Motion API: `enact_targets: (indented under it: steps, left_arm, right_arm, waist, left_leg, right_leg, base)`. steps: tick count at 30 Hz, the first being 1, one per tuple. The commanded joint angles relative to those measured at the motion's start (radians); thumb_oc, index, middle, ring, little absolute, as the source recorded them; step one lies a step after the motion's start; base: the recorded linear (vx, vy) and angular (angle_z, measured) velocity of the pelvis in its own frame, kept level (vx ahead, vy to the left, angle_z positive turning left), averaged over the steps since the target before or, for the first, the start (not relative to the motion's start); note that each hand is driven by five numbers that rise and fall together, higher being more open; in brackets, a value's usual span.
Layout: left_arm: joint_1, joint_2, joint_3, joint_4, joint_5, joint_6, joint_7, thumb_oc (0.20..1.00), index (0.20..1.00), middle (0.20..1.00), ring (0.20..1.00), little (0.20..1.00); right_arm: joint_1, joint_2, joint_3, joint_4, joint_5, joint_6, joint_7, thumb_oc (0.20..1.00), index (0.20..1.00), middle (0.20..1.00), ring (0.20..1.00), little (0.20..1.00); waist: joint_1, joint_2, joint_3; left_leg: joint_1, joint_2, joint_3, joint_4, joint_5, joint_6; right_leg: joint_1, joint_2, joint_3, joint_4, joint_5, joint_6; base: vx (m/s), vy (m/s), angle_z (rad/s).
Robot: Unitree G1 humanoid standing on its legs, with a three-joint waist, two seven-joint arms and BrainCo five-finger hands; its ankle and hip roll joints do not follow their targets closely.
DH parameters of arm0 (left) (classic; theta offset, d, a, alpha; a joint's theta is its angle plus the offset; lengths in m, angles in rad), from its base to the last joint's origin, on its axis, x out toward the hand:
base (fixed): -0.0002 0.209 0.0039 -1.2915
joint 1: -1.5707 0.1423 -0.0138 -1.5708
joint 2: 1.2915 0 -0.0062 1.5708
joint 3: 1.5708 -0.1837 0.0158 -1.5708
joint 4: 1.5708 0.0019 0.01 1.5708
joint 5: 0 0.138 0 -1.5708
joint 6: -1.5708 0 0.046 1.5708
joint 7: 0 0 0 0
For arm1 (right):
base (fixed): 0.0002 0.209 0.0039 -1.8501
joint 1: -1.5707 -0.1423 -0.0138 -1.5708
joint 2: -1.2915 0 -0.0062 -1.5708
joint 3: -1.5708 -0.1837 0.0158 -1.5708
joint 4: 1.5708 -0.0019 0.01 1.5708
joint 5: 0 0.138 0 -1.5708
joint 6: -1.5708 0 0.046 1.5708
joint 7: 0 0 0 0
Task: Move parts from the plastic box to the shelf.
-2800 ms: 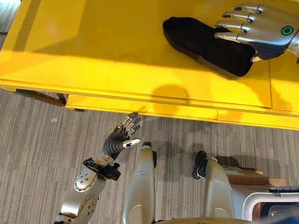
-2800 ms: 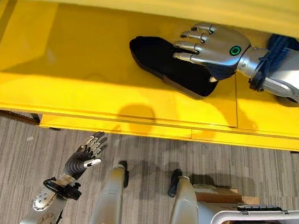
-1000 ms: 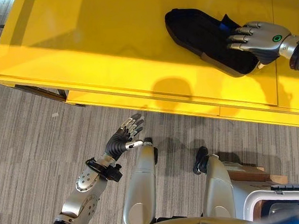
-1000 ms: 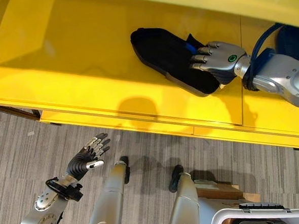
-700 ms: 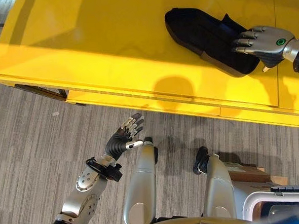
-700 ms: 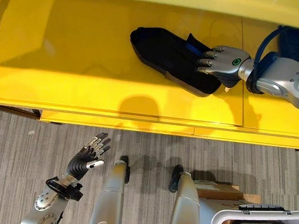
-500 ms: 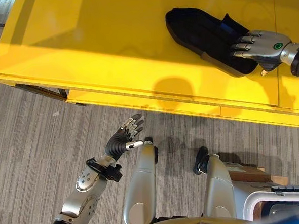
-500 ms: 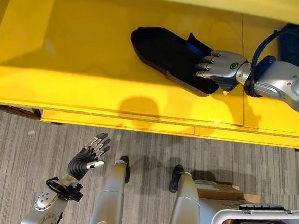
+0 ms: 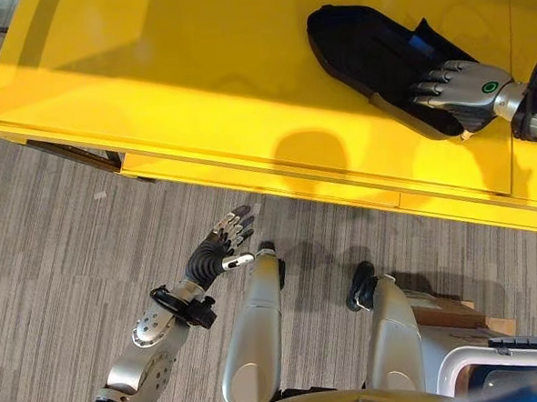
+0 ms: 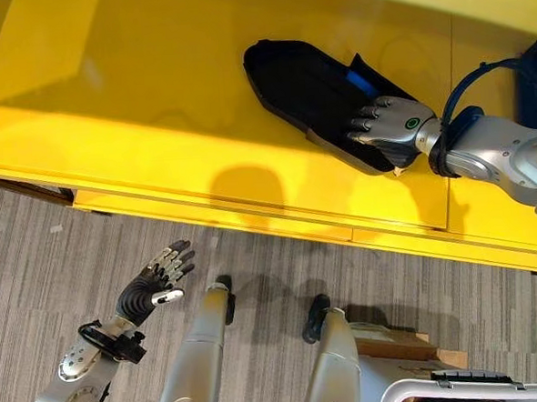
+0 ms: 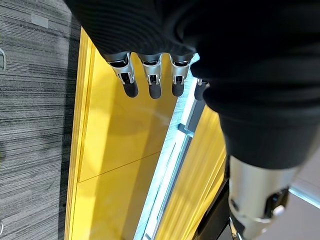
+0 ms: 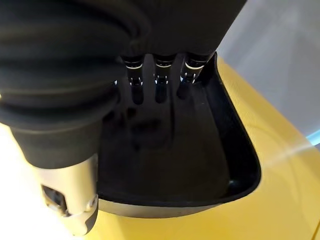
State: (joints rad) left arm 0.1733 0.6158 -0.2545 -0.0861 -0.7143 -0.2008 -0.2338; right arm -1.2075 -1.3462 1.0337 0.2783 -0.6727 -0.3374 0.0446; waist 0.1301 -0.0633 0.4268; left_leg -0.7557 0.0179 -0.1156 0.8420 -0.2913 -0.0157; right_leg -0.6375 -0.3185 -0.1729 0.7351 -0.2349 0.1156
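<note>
Black, long, shallow tray-shaped plastic part [image 9: 379, 62] is lying flat on the glossy yellow shelf surface [image 9: 178, 70], angled across it toward the far left. We are reaching in with our right hand [image 10: 387, 125] from the right side, and it is resting on the part's near right end, its fingers [image 12: 161, 85] stretched out straight over the dark inner face rather than curled round it, so nothing is being grasped. A blue patch [image 10: 361, 80] is showing at the part's far edge. Our left hand [image 9: 219, 252] is hanging low over the grey striped carpet floor [image 9: 53, 260], fingers relaxed and spread, holding nothing.
</note>
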Motion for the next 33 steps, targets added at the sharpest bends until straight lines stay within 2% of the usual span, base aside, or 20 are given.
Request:
enact_targets:
  steps: [1,9,19,20,21,26,29,30,31,33]
  left_arm:
    - [0.047,0.032,0.016,-0.087,0.019,-0.034,-0.010,1.000,1.000,1.000,1.000,1.000]
    - [0.056,0.030,0.027,-0.090,0.023,-0.036,-0.005,1.000,1.000,1.000,1.000,1.000]
    - [0.051,0.034,0.028,-0.086,0.022,-0.030,-0.001,1.000,1.000,1.000,1.000,1.000]
    - [0.050,0.036,0.027,-0.084,0.023,-0.029,-0.002,1.000,1.000,1.000,1.000,1.000]
    - [0.050,0.034,0.026,-0.084,0.022,-0.028,-0.001,1.000,1.000,1.000,1.000,1.000]
    - [0.046,0.022,0.026,-0.077,0.029,-0.025,0.001,1.000,1.000,1.000,1.000,1.000]
    - [0.040,-0.001,0.029,-0.075,0.025,-0.028,0.011,1.000,1.000,1.000,1.000,1.000]
    - [0.035,-0.020,0.032,-0.072,0.021,-0.033,0.019,1.000,1.000,1.000,1.000,1.000]
    - [0.033,-0.009,0.029,-0.071,0.021,-0.033,0.019,1.000,1.000,1.000,1.000,1.000]
    - [0.027,-0.025,0.031,-0.072,0.017,-0.037,0.023,1.000,1.000,1.000,1.000,1.000]
  right_arm:
    - [-0.010,-0.017,-0.034,0.020,0.025,0.034,0.003,1.000,1.000,1.000,1.000,1.000]
    - [0.008,0.000,-0.009,0.061,0.005,0.035,0.019,1.000,1.000,1.000,1.000,1.000]
    - [-0.030,-0.012,0.078,0.115,-0.080,0.045,0.041,1.000,1.000,1.000,1.000,1.000]
    - [-0.043,-0.009,0.095,0.123,-0.090,0.046,0.045,0.464,0.464,0.464,0.464,0.464]
    - [-0.052,-0.006,0.109,0.132,-0.095,0.050,0.045,0.200,0.200,0.200,0.200,0.200]
    - [-0.029,-0.006,0.080,0.110,-0.086,0.056,0.058,0.200,0.200,0.200,0.200,0.200]
    - [0.091,0.018,-0.098,0.097,-0.005,0.085,0.032,0.200,0.200,0.200,0.200,0.200]
    - [0.174,0.057,-0.244,0.099,0.066,0.107,0.002,0.200,0.200,0.200,0.200,0.200]
    - [0.206,0.056,-0.276,0.091,0.063,0.108,0.003,0.200,0.200,0.200,0.200,0.200]
    - [0.311,0.110,-0.429,0.049,0.112,0.124,-0.016,0.200,0.200,0.200,0.200,0.200]
  waist:
    - [0.021,0.004,-0.023]
    - [0.032,0.007,-0.012]
    - [0.031,0.004,-0.006]
    - [0.032,0.003,-0.007]
    - [0.030,0.004,-0.006]
    - [0.021,0.006,-0.005]
    - [0.010,0.012,-0.003]
    - [0.003,0.018,-0.001]
    - [0.011,0.012,-0.002]
    - [0.006,0.017,0.001]
  left_leg:
    - [-0.020,0.054,-0.047,-0.046,0.067,-0.048]
    - [-0.036,0.050,-0.044,-0.042,0.069,-0.045]
    - [-0.045,0.050,-0.045,-0.037,0.066,-0.043]
    - [-0.046,0.050,-0.044,-0.036,0.065,-0.043]
    - [-0.047,0.050,-0.043,-0.034,0.065,-0.043]
    - [-0.045,0.050,-0.041,-0.037,0.066,-0.042]
    - [-0.045,0.050,-0.038,-0.038,0.067,-0.040]
    - [-0.045,0.050,-0.036,-0.036,0.067,-0.037]
    - [-0.045,0.049,-0.036,-0.036,0.067,-0.037]
    - [-0.042,0.047,-0.033,-0.034,0.063,-0.034]
  right_leg:
    - [-0.038,0.005,0.069,0.141,-0.010,0.017]
    - [-0.050,0.001,0.064,0.145,-0.006,0.019]
    - [-0.065,0.000,0.070,0.153,-0.008,0.019]
    - [-0.067,0.000,0.070,0.155,-0.007,0.019]
    - [-0.068,0.000,0.072,0.156,-0.007,0.019]
    - [-0.066,0.000,0.073,0.153,-0.004,0.018]
    - [-0.071,0.002,0.078,0.153,-0.001,0.017]
    - [-0.072,0.004,0.080,0.152,0.001,0.017]
    - [-0.072,0.004,0.080,0.153,0.001,0.017]
    - [-0.071,0.004,0.083,0.155,-0.001,0.016]
  base:
    - [0.00,0.000,0.00]
    - [0.00,0.000,0.00]
    - [0.00,0.000,0.00]
    - [0.00,0.000,0.00]
    - [0.00,0.000,0.00]
    - [0.00,0.000,0.00]
    - [0.00,0.000,0.00]
    - [0.00,0.000,0.00]
    - [-0.01,0.025,-0.04]
    - [0.00,0.020,-0.09]
